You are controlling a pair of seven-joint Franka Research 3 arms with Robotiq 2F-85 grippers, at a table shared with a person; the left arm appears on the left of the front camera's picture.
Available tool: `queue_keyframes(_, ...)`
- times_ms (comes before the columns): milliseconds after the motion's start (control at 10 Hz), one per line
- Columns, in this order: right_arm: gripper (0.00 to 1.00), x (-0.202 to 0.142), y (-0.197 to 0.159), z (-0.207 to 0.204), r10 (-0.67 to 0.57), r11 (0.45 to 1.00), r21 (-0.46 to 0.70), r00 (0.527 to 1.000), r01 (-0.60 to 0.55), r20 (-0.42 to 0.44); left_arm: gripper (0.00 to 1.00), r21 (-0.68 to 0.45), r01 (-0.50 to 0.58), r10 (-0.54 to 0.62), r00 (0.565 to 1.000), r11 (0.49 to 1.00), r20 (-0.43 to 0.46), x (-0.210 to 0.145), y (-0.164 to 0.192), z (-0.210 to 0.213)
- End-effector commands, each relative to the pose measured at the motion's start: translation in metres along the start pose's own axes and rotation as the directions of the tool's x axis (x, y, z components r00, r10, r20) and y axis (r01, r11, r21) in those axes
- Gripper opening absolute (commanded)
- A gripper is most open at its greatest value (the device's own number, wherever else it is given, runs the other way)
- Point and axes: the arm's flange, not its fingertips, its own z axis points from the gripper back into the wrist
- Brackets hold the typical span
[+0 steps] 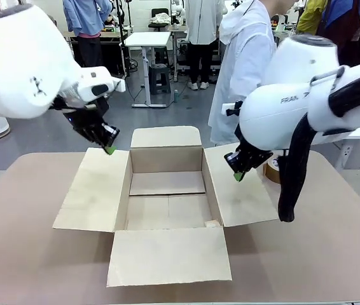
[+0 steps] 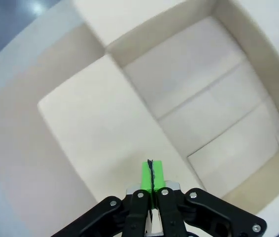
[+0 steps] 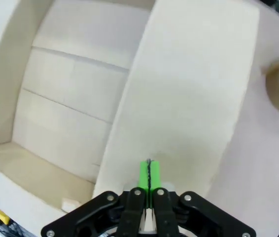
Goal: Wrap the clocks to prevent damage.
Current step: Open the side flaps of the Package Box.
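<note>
l gripper [image 1: 110, 150]: jaws fully shut, green pads [image 2: 146, 174] pressed tog, nothing held, hangs over the carton's left flap [image 1: 94, 190]. r gripper [image 1: 237, 176]: same, shut & empty, over the right flap [image 1: 242, 202]. carton [image 1: 167, 159] open on table [image 1: 27, 241], 4 flaps folded out. tape roll [image 1: 272, 170] just beside right flap. clocks: can't tell where.

tape roll [image 1: 273, 170]: part-hidden behind right arm [image 1: 282, 114] | pale bit [image 1: 212, 223] in carton [image 1: 94, 190]: unidentifiable
</note>
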Motion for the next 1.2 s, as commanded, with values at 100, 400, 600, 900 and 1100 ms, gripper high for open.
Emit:
queue_keyframes(100,0.01,0.027,0.01,0.0,-0.098,0.994,0.03,0.993,0.101,-0.067,0.0,0.114,-0.11,0.131,0.971,0.987,-0.198,0.004,-0.025,0.004)
queue_keyframes(400,0.01,0.031,0.008,-0.008,-0.125,0.992,-0.009,0.99,0.124,-0.068,0.0,0.097,-0.12,0.14,0.962,0.988,-0.236,0.002,-0.022,0.002)
queue_keyframes(600,0.01,0.035,0.007,-0.014,-0.135,0.991,-0.033,0.988,0.133,-0.073,0.0,0.112,-0.147,0.171,0.954,0.983,-0.246,0.003,-0.016,-0.005)
queue_keyframes(900,0.01,0.042,-0.005,-0.035,-0.17,0.983,-0.085,0.981,0.163,-0.093,0.0,0.094,-0.165,0.184,0.945,0.982,-0.269,0.004,0.008,-0.027)
queue_keyframes(1100,0.01,0.043,-0.011,-0.046,-0.183,0.978,-0.122,0.978,0.17,-0.102,0.0,0.066,-0.194,0.205,0.929,0.979,-0.307,0.001,0.02,-0.041)
